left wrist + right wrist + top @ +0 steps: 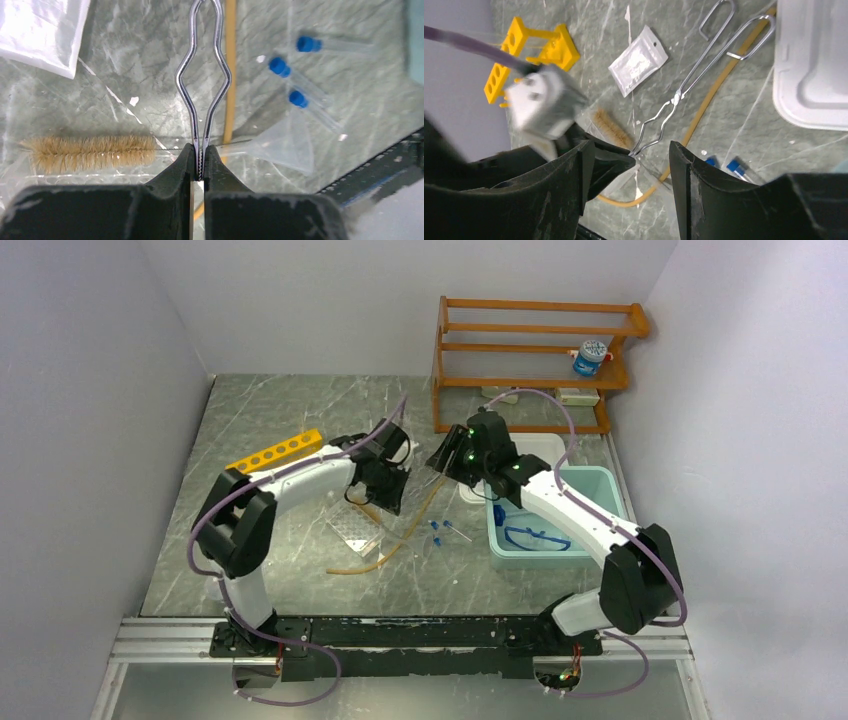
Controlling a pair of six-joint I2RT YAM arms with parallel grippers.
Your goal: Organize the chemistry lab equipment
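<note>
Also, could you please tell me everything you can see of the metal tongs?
The tongs are thin, shiny wire: two arms crossing at a pivot, wavy toward the tips, with loop handles at the far end. Their closed tips are pinched in the left tool. They stretch over the grey table, one handle crossing the tan tube.

your left arm [300, 475] reaches forward, elbow raised, the left gripper [199, 161] pointed down and clamped tight on the tips of the metal tongs [678, 95]. your right arm [565, 505] stretches inward toward it, the right gripper [630, 157] hanging close above, its jaws spread wide.
</note>
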